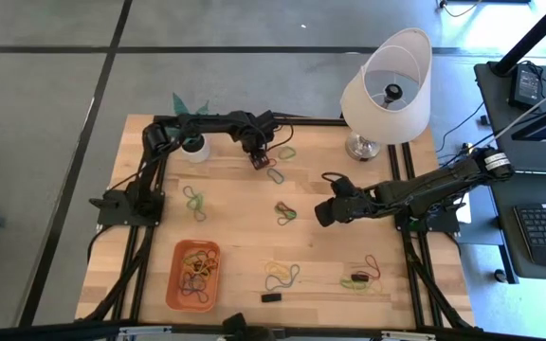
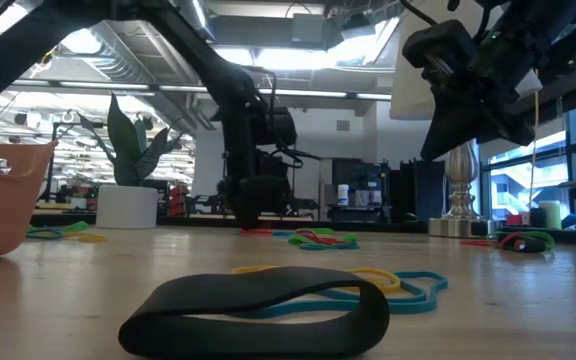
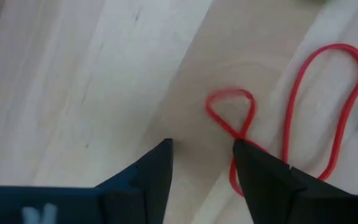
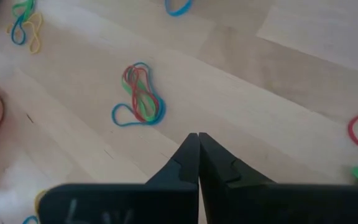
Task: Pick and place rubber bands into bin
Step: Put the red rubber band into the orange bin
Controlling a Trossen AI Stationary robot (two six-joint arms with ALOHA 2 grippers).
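Rubber bands lie scattered on the wooden table (image 1: 245, 237). A twisted red rubber band (image 3: 230, 106) lies right in front of my left gripper (image 3: 202, 146), which is open, low over the table near the far edge (image 1: 259, 159). My right gripper (image 1: 322, 212) is shut and hangs above the table's middle right; a bunch of red, green and blue bands (image 4: 140, 94) lies ahead of it. The orange bin (image 1: 176, 284) sits at the near left with several bands inside. My left gripper comes from above, pointing down, with its fingers open. One fingertip (image 3: 253, 162) stands over the red band where the strand (image 3: 234, 177) runs beneath it. Whether it touches the band cannot be told.
A white lamp (image 1: 387, 85) stands at the far right, and a white pot (image 1: 194, 148) with a plant under the left arm. More bands lie at the left (image 1: 194, 201), near middle (image 1: 282, 275) and near right (image 1: 363, 279). A wide black rubber band lies by the near edge.
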